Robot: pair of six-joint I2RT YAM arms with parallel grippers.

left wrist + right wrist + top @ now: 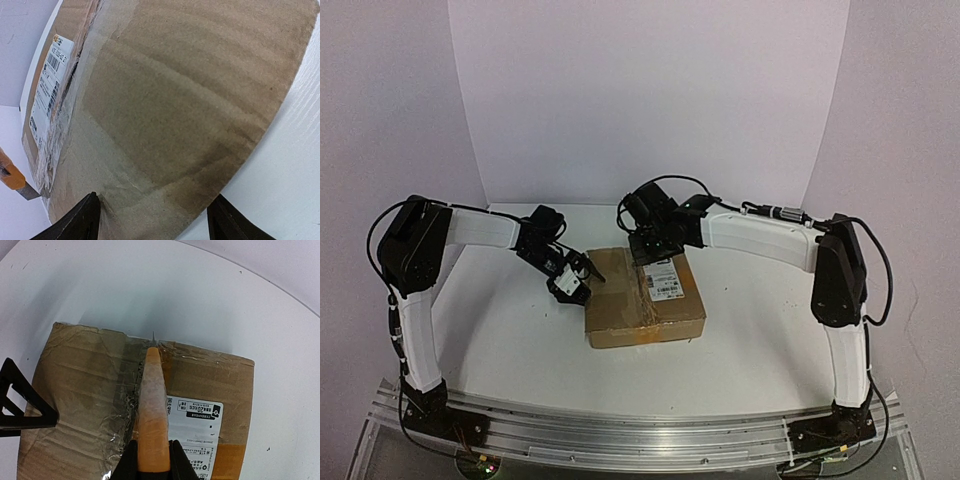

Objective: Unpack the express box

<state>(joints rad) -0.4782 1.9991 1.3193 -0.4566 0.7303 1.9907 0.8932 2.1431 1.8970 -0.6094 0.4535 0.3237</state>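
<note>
Stiff, probably light express box [645, 295] lies flat beneath the right gripper [152, 455], clamped on an orange knife [151, 405] at the taped seam [129, 385]; the wide-spread, empty left gripper [155, 212] faces its edge, the likeliest handhold.

Robotics lab bench cell, plain white backdrop [650, 90], white desk [760, 330], left arm [418, 330] and right arm [760, 238] bolted to an aluminium rail [640, 432]

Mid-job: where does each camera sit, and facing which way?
Top external: above, behind the bases, looking down on the express box; left arm, right arm show.
Left wrist: low, facing the box's side; left pincer shows.
Right wrist: above the box, looking down; right pincer holding the knife shows.
Shared: all see the white label.
</note>
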